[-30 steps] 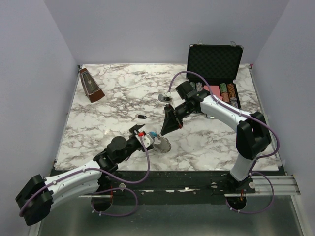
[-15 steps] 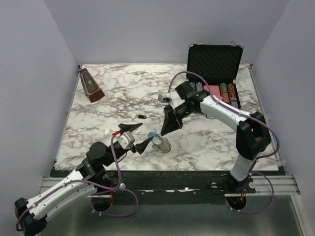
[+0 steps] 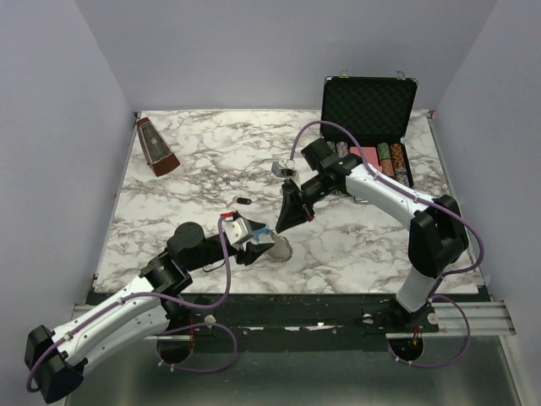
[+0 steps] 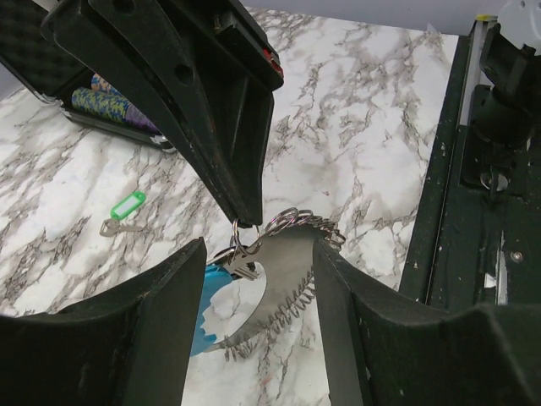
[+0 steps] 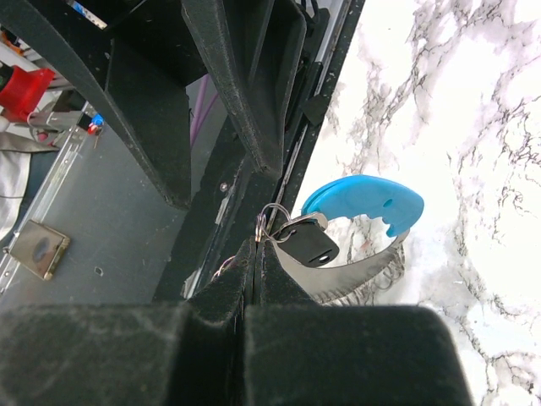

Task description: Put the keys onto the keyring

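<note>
The keyring hangs in the air near the front; it also shows in the left wrist view and the right wrist view, with its light blue section. My left gripper is open, one finger on each side of the keyring. My right gripper is shut on the small split ring of a black-headed key, held at the top of the keyring. Another black key lies on the table. A green key lies farther back.
An open black case with striped poker chips stands at the back right. A brown metronome stands at the back left. The table's front edge and black rail are in front of the keyring.
My left gripper drew back to the left from the keyring with its jaws open, then came back around it. My right gripper has held still with the key.
</note>
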Controlling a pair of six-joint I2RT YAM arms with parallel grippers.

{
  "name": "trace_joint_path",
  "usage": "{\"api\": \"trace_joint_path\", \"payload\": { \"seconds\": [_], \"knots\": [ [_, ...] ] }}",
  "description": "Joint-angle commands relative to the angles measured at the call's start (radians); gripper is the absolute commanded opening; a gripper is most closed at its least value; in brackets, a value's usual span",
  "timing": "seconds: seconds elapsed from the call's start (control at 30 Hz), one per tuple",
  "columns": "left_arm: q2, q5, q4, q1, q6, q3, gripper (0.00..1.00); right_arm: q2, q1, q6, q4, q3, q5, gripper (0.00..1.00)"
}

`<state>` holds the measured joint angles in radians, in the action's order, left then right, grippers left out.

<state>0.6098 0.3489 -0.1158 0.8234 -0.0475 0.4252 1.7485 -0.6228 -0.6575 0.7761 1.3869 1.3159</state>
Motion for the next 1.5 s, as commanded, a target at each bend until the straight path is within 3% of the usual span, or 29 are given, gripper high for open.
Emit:
{"api": "trace_joint_path", "payload": {
  "seconds": [0.0,0.43,0.87,1.13,1.27,1.47],
  "knots": [
    [0.014,0.076,0.016,-0.018,-0.003,0.015,0.6,-0.03,-0.011,-0.022,0.018,0.027,0.0,0.01],
    [0.091,0.061,-0.024,-0.055,-0.026,0.03,0.52,-0.027,-0.014,-0.025,0.018,0.026,0.0,0.01],
    [0.131,0.131,-0.073,-0.082,0.005,0.029,0.42,-0.018,-0.022,-0.027,0.019,0.026,-0.006,0.01],
    [0.151,0.157,-0.067,-0.092,0.008,0.038,0.19,-0.017,-0.023,-0.027,0.018,0.027,-0.007,0.01],
    [0.146,0.156,-0.062,-0.093,0.008,0.037,0.0,-0.015,-0.023,-0.03,0.017,0.026,-0.01,0.01],
    [0.154,0.162,-0.015,-0.101,0.012,0.06,0.0,-0.02,-0.023,-0.031,0.02,0.024,-0.023,0.01]
  ]
}}
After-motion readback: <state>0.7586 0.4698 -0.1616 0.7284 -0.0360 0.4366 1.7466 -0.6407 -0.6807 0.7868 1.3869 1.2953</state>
